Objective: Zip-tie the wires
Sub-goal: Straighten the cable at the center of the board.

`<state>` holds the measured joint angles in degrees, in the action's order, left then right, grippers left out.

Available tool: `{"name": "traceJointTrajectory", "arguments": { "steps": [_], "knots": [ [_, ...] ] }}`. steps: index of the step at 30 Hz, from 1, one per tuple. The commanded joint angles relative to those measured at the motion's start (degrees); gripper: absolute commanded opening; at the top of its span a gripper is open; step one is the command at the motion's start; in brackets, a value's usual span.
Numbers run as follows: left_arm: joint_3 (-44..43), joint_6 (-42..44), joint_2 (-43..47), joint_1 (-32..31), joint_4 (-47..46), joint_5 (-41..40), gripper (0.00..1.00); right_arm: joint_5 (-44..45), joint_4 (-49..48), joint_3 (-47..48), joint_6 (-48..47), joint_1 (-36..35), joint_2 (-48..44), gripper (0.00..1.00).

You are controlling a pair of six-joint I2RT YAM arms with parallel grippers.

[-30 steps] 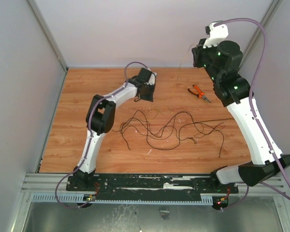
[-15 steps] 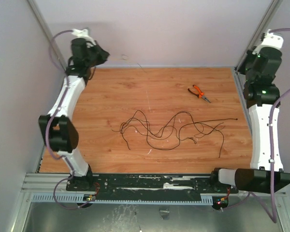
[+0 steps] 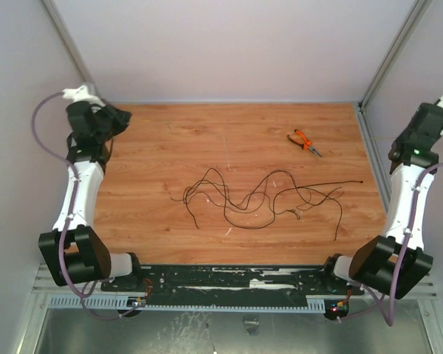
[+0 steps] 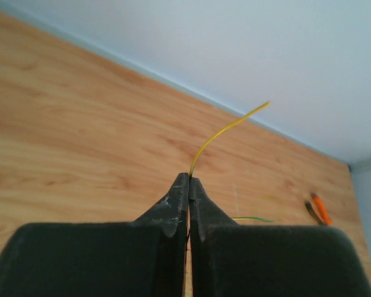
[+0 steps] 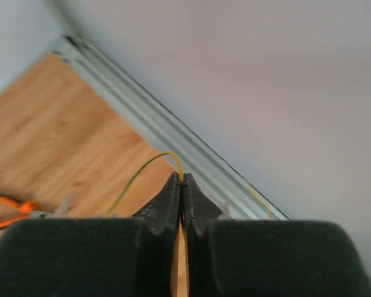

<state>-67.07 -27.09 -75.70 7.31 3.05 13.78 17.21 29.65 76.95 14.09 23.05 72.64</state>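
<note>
The wires [image 3: 258, 195] lie as a loose tangle of thin black strands in the middle of the wooden table [image 3: 170, 147], touched by neither gripper. My left gripper [image 3: 124, 118] is at the far left edge. In its wrist view its jaws [image 4: 189, 177] are shut on a thin yellow strand [image 4: 226, 129] that curves up and to the right. My right gripper [image 3: 419, 127] is at the right wall. In its wrist view its jaws [image 5: 182, 177] are shut on a thin yellow-green strand [image 5: 139, 176] that arcs down to the left.
Orange-handled pliers [image 3: 304, 141] lie at the back right of the table, and they also show in the left wrist view [image 4: 318, 209] and the right wrist view [image 5: 6, 211]. A thin green strand [image 4: 253, 218] sticks out beside my left gripper's jaws. Walls close in three sides.
Both arms have swung away from the back of the table. The left arm went from the centre back to the left edge, the right arm to the right wall. The wires have not moved.
</note>
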Motion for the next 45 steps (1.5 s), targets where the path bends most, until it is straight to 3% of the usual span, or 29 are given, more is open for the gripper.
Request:
{"name": "traceJointTrajectory", "arguments": {
  "steps": [1, 6, 11, 18, 27, 39, 45],
  "knots": [
    [4.46, -4.51, 3.87, 10.43, -2.84, 2.89, 0.00, 4.44, -2.94, -5.65, 1.12, 6.15, -1.40, 0.00],
    [8.67, -5.63, 5.33, 17.00, -3.66, 0.53, 0.00, 4.31, -5.19, -8.56, 2.31, 11.64, -2.22, 0.00],
    [11.55, -9.20, 5.32, 17.74, -8.28, 7.54, 0.00, -1.64, -5.77, -8.82, 3.27, 13.43, -1.89, 0.00],
    [16.81, -11.19, 10.46, 9.20, -9.63, 9.20, 0.00, -6.90, -7.40, -12.32, 4.91, 13.42, -1.79, 0.00],
    [28.41, -14.41, 17.42, -1.31, -9.64, 9.66, 0.00, -2.97, -10.19, -16.96, 6.96, 13.42, -1.63, 0.00],
    [39.56, -17.26, 18.59, -1.78, -11.46, 4.50, 0.03, -7.09, -13.52, -21.76, 6.77, 13.43, -0.07, 0.00],
    [46.28, -19.81, 21.54, -1.80, -13.24, 2.79, 0.12, -10.11, -15.43, -23.94, 7.80, 13.42, 0.87, 0.17]
  ]
}}
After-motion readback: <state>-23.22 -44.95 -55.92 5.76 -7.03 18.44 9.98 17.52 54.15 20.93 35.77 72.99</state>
